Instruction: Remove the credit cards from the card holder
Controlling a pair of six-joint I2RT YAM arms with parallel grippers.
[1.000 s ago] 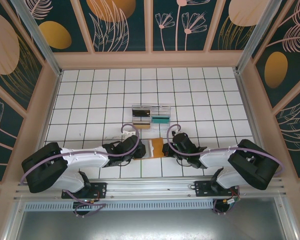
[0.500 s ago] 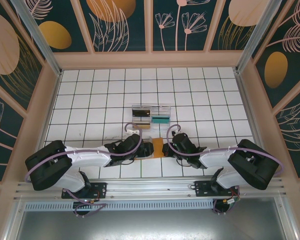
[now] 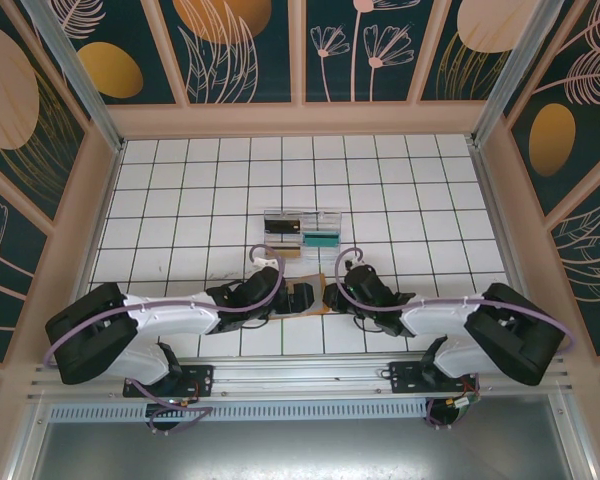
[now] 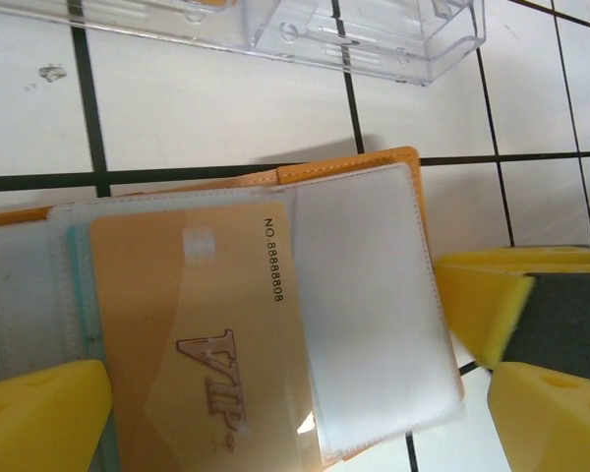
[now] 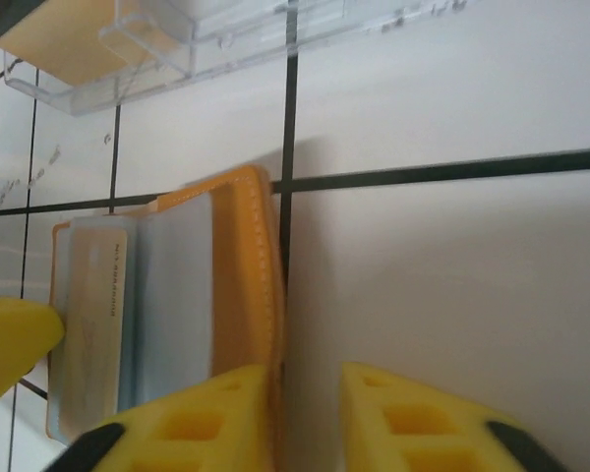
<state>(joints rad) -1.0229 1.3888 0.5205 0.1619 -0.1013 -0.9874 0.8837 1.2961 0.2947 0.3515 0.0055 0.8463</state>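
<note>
Orange card holder [image 5: 244,275], pale blue-grey pockets; gold card [image 4: 192,334], VIP lettering; white table [image 4: 226,108], black grid lines; clear tray [image 4: 393,44].

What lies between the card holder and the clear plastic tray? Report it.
Nothing. In the left wrist view, bare white table crossed by dark grout lines separates the card holder from the clear plastic tray.

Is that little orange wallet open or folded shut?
Open: the card holder lies spread flat, its clear pockets and a gold VIP card facing up.
</note>
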